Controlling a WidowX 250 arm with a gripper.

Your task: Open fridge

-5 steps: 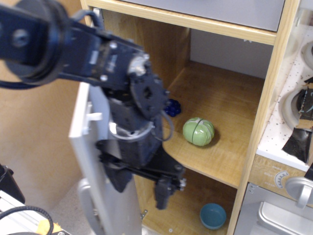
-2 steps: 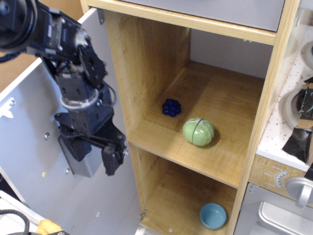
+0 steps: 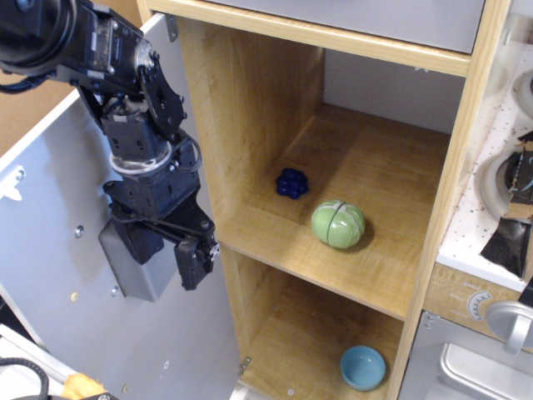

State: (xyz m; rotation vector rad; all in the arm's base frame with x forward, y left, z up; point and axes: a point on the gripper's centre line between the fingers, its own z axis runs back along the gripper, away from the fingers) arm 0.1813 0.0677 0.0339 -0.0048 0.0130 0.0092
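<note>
Fridge [image 3: 250, 167] stands with its door [image 3: 75, 292] swung wide left, shelves showing a green ball [image 3: 338, 224], a blue berry [image 3: 291, 182] and a blue bowl [image 3: 363, 367] below. Gripper [image 3: 166, 254] hangs before the door's inner face, jaws apart, holding nothing.

Light-wood fridge [image 3: 250, 125], grey door swung open

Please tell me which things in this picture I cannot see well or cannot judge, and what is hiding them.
All in the single camera view:
- Fridge door: only its inner face shows; the outer side and handle are turned away.
- Gripper: the dark jaws overlap the grey box on the door, so open or shut is unclear.
- Small blue object on the shelf: too small to identify.
- Lower compartment with the blue bowl: cut off by the bottom edge.
</note>
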